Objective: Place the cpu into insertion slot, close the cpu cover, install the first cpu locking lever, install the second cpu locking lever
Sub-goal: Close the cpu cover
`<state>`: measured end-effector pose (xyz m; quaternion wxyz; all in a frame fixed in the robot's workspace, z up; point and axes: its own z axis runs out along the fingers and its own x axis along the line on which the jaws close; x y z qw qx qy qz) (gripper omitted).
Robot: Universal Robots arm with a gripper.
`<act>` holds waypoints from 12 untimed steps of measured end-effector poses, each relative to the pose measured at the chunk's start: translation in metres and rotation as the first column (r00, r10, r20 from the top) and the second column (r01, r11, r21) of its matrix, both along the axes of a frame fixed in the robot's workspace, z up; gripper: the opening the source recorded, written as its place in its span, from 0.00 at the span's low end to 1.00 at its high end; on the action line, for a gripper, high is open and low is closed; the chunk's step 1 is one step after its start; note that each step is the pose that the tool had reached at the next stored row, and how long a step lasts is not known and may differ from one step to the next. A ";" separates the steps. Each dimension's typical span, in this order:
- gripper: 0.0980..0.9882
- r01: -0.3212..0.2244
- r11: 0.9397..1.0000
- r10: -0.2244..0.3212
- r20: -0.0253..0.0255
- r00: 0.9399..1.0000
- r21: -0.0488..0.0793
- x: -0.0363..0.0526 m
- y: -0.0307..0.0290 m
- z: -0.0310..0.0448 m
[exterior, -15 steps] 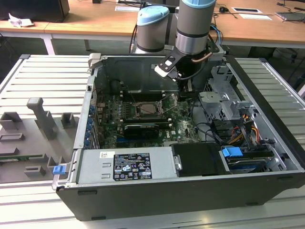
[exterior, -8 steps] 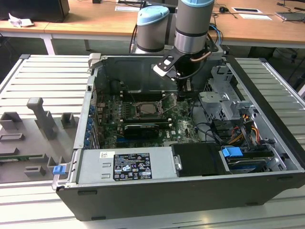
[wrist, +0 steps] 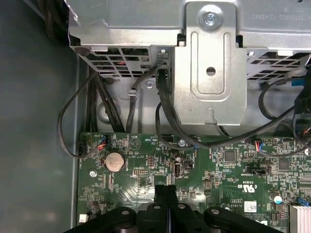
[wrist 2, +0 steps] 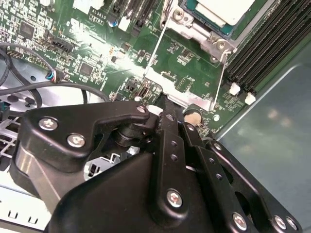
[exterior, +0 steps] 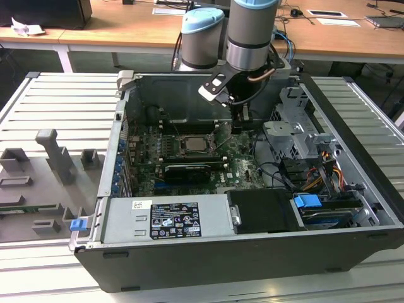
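Two black fingers pressed flat together, no gap between them: that's the gripper (wrist 2: pixel 165 104) low inside the open computer case (exterior: pixel 189 271), tips just off the green motherboard (wrist: pixel 233 170). Nothing is pinched between them. The cpu (wrist 2: pixel 221 8) sits flat in its socket, silvery top up, with the cpu cover (wrist 2: pixel 199 34) tilted up from the socket's edge as a metal frame, still open. Here's the key line-up: in the exterior view the socket lies to the exterior view's left of the gripper (exterior: pixel 238 123), near but apart. In the second wrist view the two thin sides of the open cpu cover run lengthwise from the socket straight towards the fingertips, ending just beside them. My read: this is cover work, chip already home. Also in the case are the long black expansion card (exterior: pixel 184 169) just beside the socket, the drive cage (exterior: pixel 293 136) and the power supply (exterior: pixel 164 218).
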<state>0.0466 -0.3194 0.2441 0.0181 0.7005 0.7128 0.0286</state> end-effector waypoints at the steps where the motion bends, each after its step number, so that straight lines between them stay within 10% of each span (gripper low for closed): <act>1: 0.01 0.000 1.000 0.000 0.000 1.000 0.000 -0.0008 0.0000 0.0000; 12: 0.01 0.000 1.000 0.000 0.000 1.000 0.000 -0.0105 0.0000 0.0000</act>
